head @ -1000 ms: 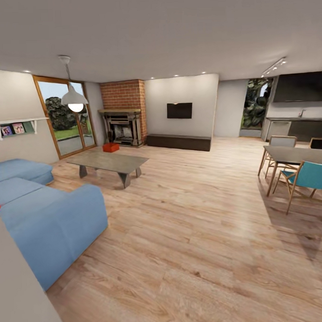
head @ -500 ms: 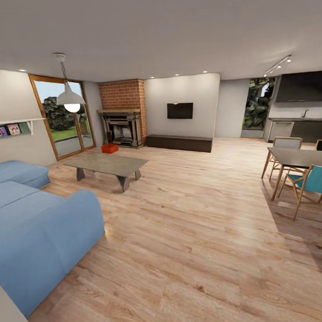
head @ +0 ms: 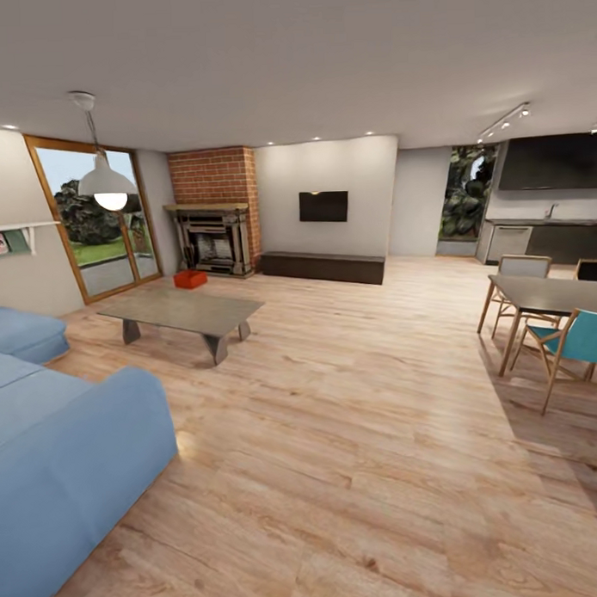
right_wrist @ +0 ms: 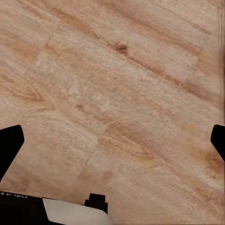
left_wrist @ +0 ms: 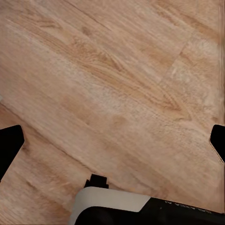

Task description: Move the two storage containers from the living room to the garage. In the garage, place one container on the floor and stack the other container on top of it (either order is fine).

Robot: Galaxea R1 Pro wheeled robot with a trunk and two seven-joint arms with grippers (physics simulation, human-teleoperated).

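Observation:
I am in the living room, over light wood planks (head: 355,434). One rust-red storage container (head: 190,279) sits on the planks far ahead, in front of the brick fireplace (head: 212,237) and behind the coffee table (head: 183,311). In the left wrist view my left gripper (left_wrist: 112,140) is open above bare planks, with its dark fingertips (left_wrist: 9,146) spread wide. In the right wrist view my right gripper (right_wrist: 112,140) is also open, with nothing between its fingertips (right_wrist: 9,143). The garage and its floor are out of view.
A pale blue sofa (head: 63,444) stands close on the left. A dining table (head: 548,294) with a teal chair (head: 575,340) is at the right. A low dark bench (head: 323,267) lines the far wall. A wide strip of planks runs between the sofa and the dining table.
The whole head view has shifted: the sofa has slid further left and lower, and the room's far end has drifted left. The camera has moved; the things have not.

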